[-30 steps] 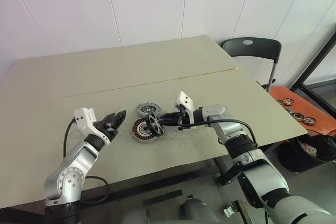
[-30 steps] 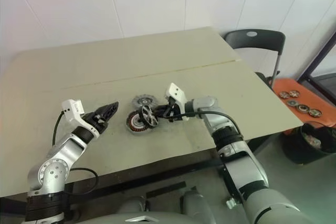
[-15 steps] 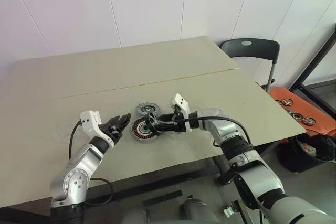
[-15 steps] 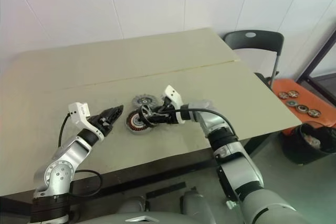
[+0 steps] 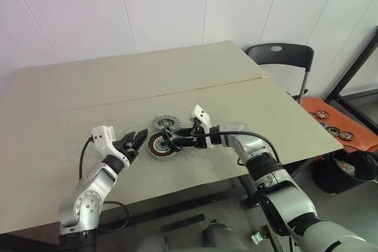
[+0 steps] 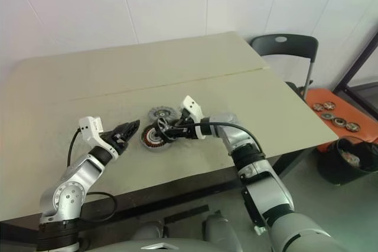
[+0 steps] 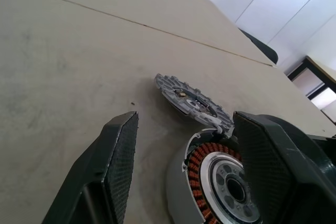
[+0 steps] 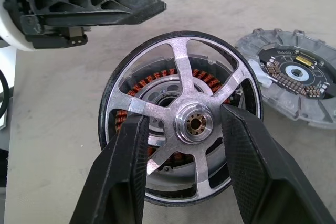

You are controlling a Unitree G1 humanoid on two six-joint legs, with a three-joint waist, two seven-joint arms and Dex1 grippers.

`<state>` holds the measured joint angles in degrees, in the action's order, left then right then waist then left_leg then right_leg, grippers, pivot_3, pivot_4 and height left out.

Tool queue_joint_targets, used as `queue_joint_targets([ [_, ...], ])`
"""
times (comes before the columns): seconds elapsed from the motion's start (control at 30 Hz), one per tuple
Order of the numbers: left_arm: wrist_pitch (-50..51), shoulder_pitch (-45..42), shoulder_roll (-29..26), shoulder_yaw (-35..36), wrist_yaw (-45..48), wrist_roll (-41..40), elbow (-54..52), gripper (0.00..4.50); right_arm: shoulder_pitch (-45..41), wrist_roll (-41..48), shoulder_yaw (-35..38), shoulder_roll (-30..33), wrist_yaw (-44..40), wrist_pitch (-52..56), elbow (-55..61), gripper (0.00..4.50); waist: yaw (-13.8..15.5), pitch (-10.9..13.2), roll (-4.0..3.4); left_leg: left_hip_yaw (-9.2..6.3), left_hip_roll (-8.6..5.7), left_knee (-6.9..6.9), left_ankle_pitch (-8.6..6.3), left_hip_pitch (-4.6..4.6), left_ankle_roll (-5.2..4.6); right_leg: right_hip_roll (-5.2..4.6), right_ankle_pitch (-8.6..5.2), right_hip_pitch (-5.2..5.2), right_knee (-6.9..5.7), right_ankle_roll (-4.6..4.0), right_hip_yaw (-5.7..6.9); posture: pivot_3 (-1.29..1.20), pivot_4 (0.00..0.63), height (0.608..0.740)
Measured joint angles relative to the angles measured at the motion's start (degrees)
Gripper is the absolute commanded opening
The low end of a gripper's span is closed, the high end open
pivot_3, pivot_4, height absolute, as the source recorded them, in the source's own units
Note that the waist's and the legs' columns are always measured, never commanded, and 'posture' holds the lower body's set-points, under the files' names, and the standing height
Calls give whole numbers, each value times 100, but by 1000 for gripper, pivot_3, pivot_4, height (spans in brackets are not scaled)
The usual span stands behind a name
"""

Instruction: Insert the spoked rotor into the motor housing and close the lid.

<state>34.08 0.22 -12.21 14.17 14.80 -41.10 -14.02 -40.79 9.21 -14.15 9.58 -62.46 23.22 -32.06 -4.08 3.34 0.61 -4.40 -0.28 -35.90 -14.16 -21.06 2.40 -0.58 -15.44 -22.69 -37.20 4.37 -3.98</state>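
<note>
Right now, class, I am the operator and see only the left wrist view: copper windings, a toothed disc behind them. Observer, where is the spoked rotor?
Observer: The spoked rotor is in the right tool, pinched at its hub.
Operator: Is it seated in the motor housing?
Observer: No. In the head view it stands tilted over the motor housing, on the side nearer the right arm, not lying flat.
Operator: Are there spare parts anywhere?
Observer: Past the table's right edge, beside a black chair, an orange tray holds several small round parts.
</note>
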Motion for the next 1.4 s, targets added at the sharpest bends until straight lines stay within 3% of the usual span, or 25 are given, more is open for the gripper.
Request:
queue_joint_targets([
  [0.33,-86,213,-310,-11,432,98,-58,3068,-138,-367,-321,169,-98,-530,269,1730,1,1,-2,-1,0,1,0,-8,0,0,-1,-10,-1,-3,1,0,0,740],
  [0.8,-1101,1511,-1836,70,1943,914,-911,3068,-748,-846,-744,208,-479,-1425,-6,1730,9,7,-11,0,2,3,0,-20,0,-6,6,-25,1,-27,2,0,0,740],
  [1.4,-1578,1491,-1571,-161,1990,1361,-774,3068,-1343,-1577,-1236,35,-874,-2835,-1119,1730,5,6,-11,-1,2,0,0,-22,0,-8,8,-23,0,-26,2,0,0,740],
])
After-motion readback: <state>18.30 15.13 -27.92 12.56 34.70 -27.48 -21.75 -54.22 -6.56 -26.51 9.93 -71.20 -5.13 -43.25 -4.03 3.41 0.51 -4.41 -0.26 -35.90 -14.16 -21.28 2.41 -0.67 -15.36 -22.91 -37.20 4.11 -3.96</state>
